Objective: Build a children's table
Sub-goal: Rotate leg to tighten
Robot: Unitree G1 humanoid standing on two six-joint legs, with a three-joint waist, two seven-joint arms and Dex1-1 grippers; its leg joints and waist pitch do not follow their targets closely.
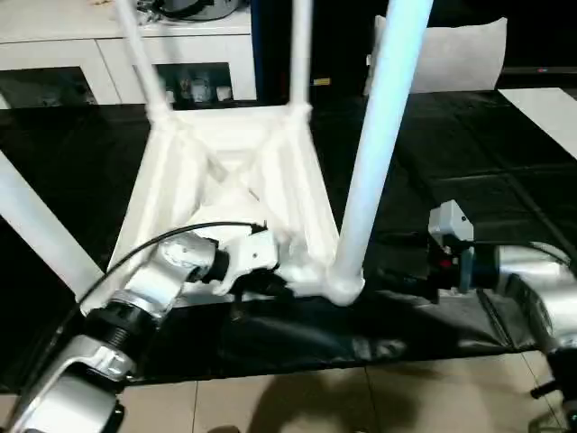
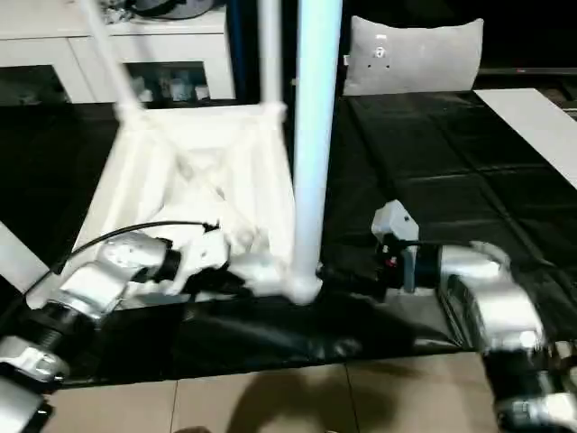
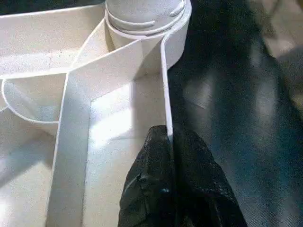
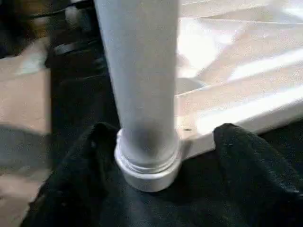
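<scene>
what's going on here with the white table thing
A humanoid robot is putting together a white children's table, whose top lies upside down on a black surface with legs standing up from its corner sockets. The left gripper is shut on the thin rim of the top near the closest corner. The right gripper is open, with its fingers either side of the base of the nearest leg, which sits in its socket.

A black sheet [image 1: 469, 189] covers the work surface — glossy, wrinkled along its near edge. Beige floor tiles [image 1: 361, 401] lie below that edge. Beyond the far edge stands a white cabinet [image 1: 108, 54] with glass doors, and a grey cushion [image 2: 415, 54] — upright.
</scene>
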